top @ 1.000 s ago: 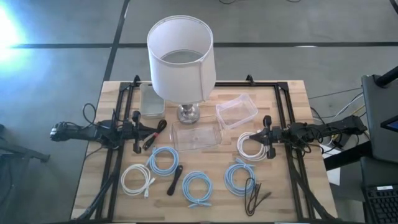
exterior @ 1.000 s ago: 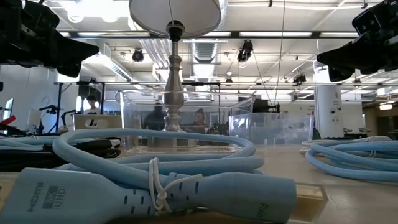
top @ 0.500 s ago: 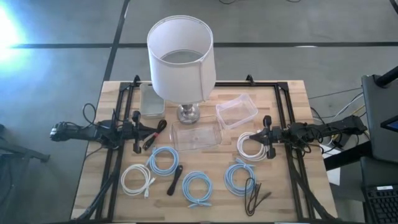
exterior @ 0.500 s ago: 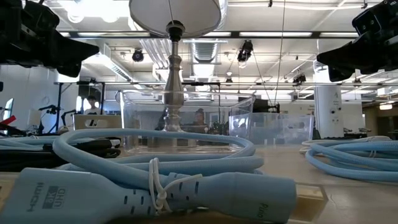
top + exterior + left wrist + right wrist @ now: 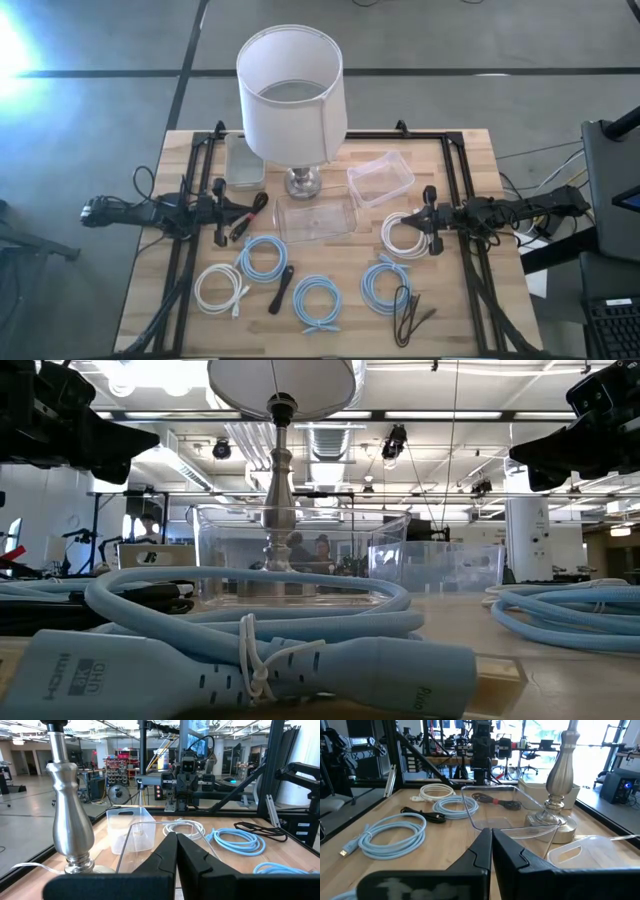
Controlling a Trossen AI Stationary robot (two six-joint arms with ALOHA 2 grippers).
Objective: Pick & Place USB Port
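High view slants down; low view table-level; wrist views face inward, sharing lamp (image 5: 291, 95).

Bright overhead lights; glare top-left high view; foreground cable (image 5: 250, 650) soft.

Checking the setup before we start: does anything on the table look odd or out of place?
Only the lamp: it stands among the cables and clear bins, and its shade hides part of the table from above. The cables lie neatly coiled, nothing spilled.

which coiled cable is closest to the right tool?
The white coiled cable, lying right beside the right tool on the table's right side. The other white coil and the light-blue coils lie farther off.
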